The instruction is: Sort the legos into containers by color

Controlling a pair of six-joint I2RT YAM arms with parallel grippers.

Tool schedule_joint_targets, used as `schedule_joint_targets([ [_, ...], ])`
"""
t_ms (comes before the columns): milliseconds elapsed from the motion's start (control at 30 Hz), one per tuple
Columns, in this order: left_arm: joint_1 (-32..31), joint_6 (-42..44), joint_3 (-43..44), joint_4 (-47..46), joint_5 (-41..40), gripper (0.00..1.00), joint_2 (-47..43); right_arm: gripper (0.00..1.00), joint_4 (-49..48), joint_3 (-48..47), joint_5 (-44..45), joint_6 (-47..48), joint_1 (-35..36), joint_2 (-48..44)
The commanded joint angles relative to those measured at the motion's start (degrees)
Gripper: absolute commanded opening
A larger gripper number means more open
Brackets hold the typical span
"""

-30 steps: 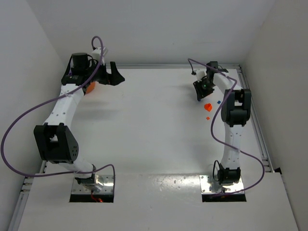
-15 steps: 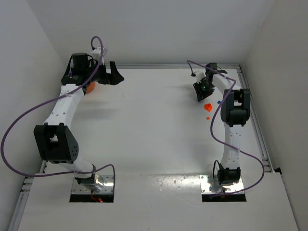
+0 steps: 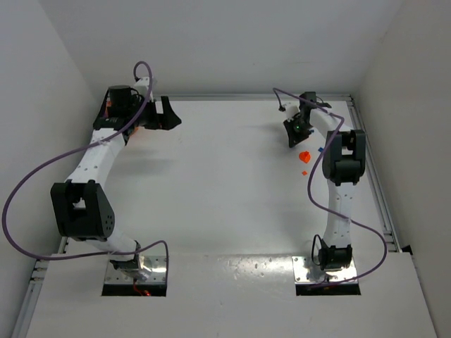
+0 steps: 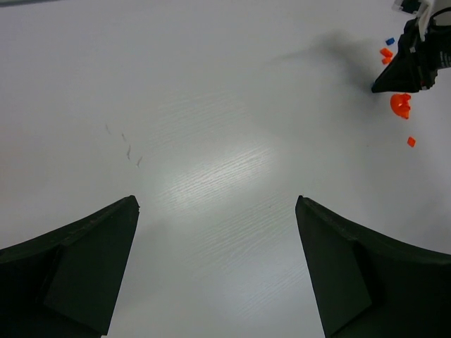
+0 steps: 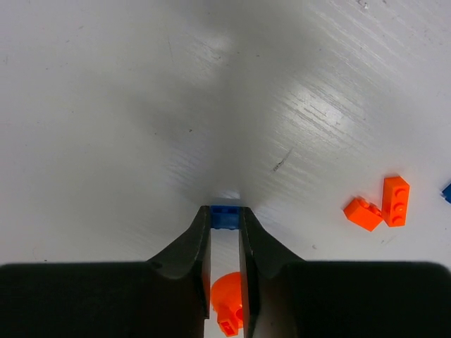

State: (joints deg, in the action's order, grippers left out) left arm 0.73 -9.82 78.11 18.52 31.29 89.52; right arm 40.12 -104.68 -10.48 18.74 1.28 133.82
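Brick [image 5: 225, 217] blue, short axis spanning fingertips | right hand [image 5: 225, 213] pinches it | left hand [image 4: 217, 211] wide

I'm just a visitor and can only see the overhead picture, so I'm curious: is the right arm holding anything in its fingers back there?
Observer: Yes. Its wrist camera shows the right fingers closed on a tiny blue brick.
Visitor: And the left arm?
Observer: Its own camera shows the left fingers spread wide, with nothing held between them.
Visitor: Any other pieces close by?
Observer: Two orange bricks lie touching each other, off to the right in the right wrist view.
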Motion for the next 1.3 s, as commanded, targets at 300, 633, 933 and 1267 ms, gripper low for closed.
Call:
schedule_joint_targets([
  [300,1.38,5.87,-12.0,-9.37,23.16,1.0,-9.27,0.05,10.76,0.64,-28.34,-20.57,1.09,-5.41],
  [633,-10.03,7.8,-16.22,-10.52,22.44,0.86,-9.8,0.02,-14.16,24.42,-57.18,-58.08,4.08,-16.46],
  [933,-24.55,6.15,-9.73,-2.88,12.92,0.39,0.74,0.02,-44.07,40.88,-64.05,-87.3,5.23,-21.76],
  [1267,-32.28,8.59,-8.41,-4.72,15.21,0.57,4.79,0.02,-49.61,42.89,-65.28,-93.36,5.75,-22.89],
])
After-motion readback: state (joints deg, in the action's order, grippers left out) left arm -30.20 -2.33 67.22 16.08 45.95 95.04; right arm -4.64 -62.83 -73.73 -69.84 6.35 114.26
